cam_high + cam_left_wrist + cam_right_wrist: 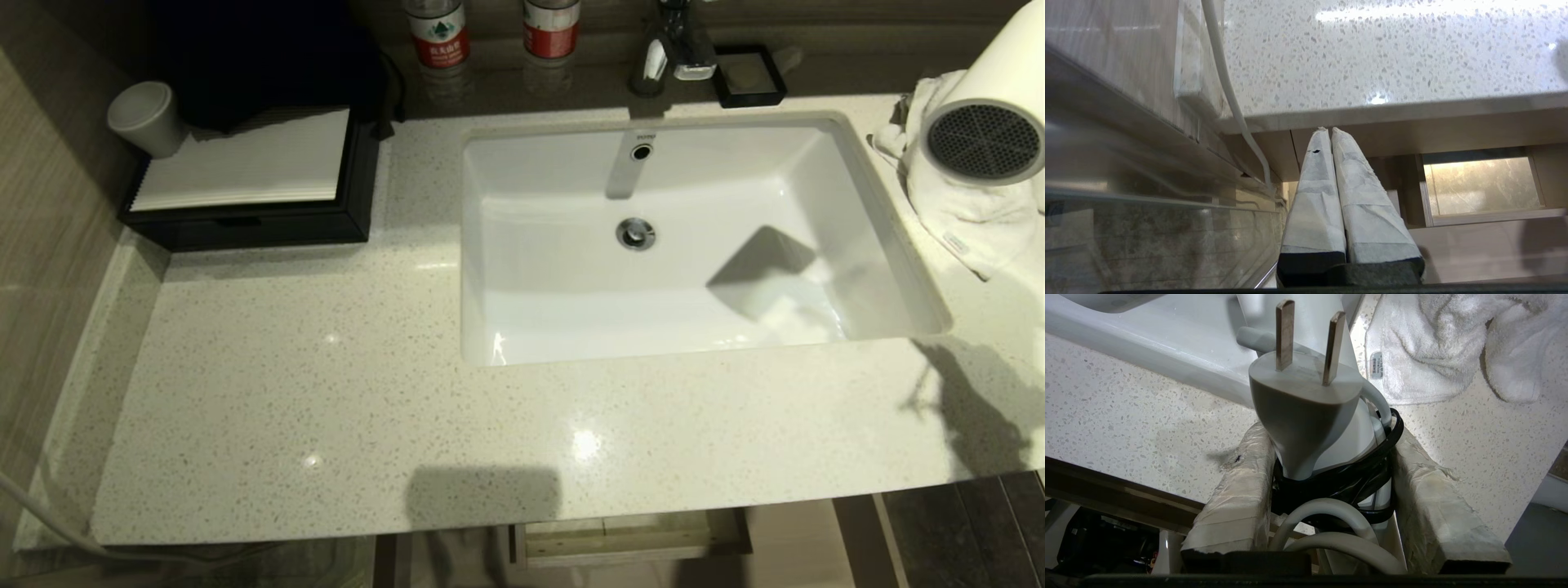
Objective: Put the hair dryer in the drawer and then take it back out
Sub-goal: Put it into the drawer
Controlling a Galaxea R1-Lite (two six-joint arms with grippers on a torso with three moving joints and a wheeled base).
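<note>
Hair dryer [992, 98]: white, round grey grille facing the head camera; aloft at the right edge of the head view, above the white terry towel [963, 208] on the countertop [326, 392] right of the sink. Held by the right gripper [1331, 473], whose taped fingers [1237, 490] are clamped on either side of the handle with its bundled cord [1331, 522], black tie and two-pin plug [1304, 400].

Drawer [620, 539]: light wood, partly open below the counter's front edge, under the sink; only a strip of it shows.

Left gripper [1331, 130]: low beside the vanity, below counter height; taped fingers [1314, 196] pressed together, holding nothing.

Sink [522, 327]: white rectangular basin, chrome drain, faucet [669, 49] behind.

Countertop, left rear: black tray [245, 224] with a folded white cloth [245, 159]; grey cup [147, 118] beside it.

Back ledge: two bottles [437, 33] with red labels; black soap dish [747, 77].
</note>
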